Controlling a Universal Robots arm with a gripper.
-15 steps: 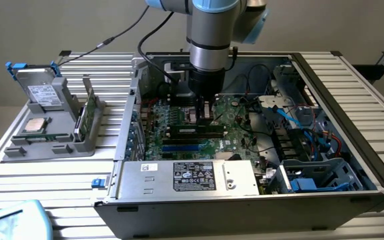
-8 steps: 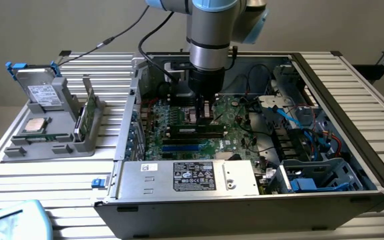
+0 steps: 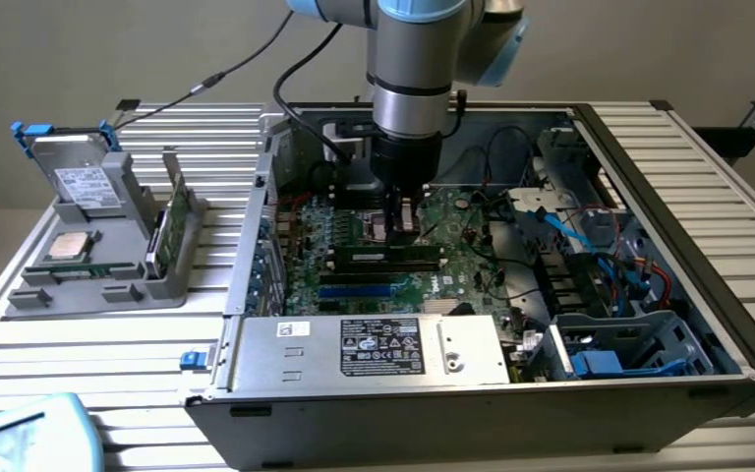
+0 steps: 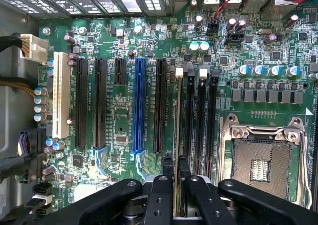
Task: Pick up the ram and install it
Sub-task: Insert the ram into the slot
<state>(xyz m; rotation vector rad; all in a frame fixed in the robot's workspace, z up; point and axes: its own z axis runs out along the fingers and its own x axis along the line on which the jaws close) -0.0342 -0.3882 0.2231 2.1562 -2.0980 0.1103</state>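
Black gripper (image 4: pixel 175 163), jaws narrowly clamping the long thin green ram stick (image 4: pixel 177 120) over the dark memory slots (image 4: pixel 190 120), may jam it if slightly misaligned.

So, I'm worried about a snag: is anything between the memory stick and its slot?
Nothing visible. The tool holds the memory stick edge-on, lined up with a bare slot; nothing lies across it.
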